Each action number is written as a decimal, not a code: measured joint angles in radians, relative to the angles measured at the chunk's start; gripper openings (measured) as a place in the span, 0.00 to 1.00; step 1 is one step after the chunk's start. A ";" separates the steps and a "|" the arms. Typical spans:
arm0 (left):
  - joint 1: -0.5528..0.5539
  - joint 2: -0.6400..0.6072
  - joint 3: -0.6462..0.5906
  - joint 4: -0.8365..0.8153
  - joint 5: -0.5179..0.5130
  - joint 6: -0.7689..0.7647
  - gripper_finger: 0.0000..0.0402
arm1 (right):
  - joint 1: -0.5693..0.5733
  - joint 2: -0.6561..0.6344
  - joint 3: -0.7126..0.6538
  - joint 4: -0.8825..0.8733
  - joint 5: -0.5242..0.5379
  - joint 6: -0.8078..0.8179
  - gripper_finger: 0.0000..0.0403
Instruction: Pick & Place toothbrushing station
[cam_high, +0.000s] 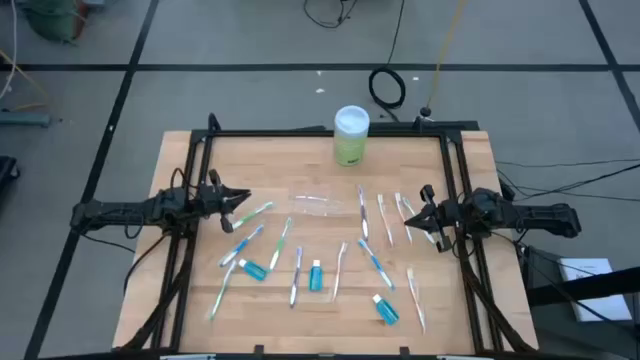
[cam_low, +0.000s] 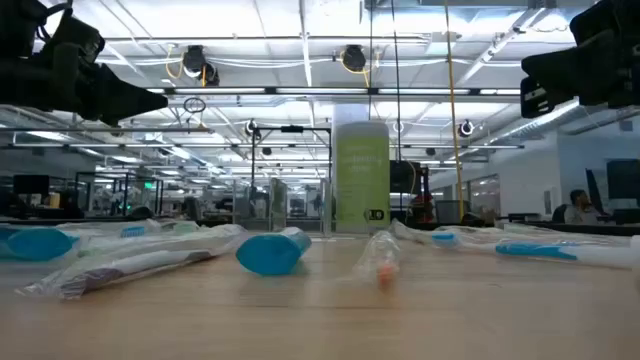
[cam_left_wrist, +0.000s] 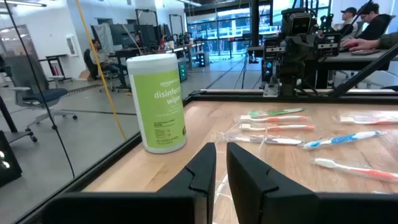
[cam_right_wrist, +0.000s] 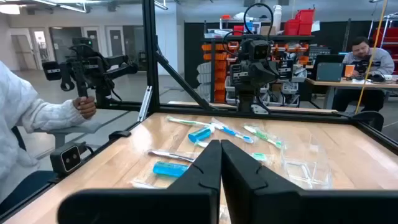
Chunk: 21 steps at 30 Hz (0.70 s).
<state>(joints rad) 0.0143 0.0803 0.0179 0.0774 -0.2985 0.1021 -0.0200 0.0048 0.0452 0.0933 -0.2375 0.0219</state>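
The toothbrushing station (cam_high: 318, 205) is a see-through clear holder that rests flat on the wood at mid-table. It also shows faintly in the right wrist view (cam_right_wrist: 305, 168). My left gripper (cam_high: 245, 198) hovers above the table to the holder's left and points at it. There is only a narrow gap between its fingers (cam_left_wrist: 221, 155) and nothing in it. My right gripper (cam_high: 421, 206) hovers to the holder's right, facing it, shut and empty (cam_right_wrist: 221, 149). In the low view both hang well above the table, the left gripper (cam_low: 160, 100) and the right gripper (cam_low: 528, 88).
A green white-lidded wipes canister (cam_high: 351, 135) stands at the far middle edge. Several wrapped toothbrushes (cam_high: 372, 258) and small blue bottles lie scattered over the near half. A black frame (cam_high: 455, 160) borders the table. A person's hand (cam_right_wrist: 84, 107) shows beyond the near side.
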 joint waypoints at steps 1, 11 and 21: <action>0.000 0.000 0.000 0.000 0.000 0.000 0.12 | 0.000 0.000 0.000 0.000 0.000 0.000 0.00; 0.000 0.000 0.000 0.000 0.000 -0.002 0.12 | 0.000 0.000 0.000 -0.001 0.000 -0.005 0.00; 0.000 0.000 0.000 0.008 0.000 -0.002 0.12 | 0.000 0.000 0.000 -0.005 0.000 -0.007 0.00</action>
<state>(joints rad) 0.0144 0.0803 0.0181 0.0859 -0.2985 0.0999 -0.0203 0.0051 0.0448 0.0884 -0.2378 0.0151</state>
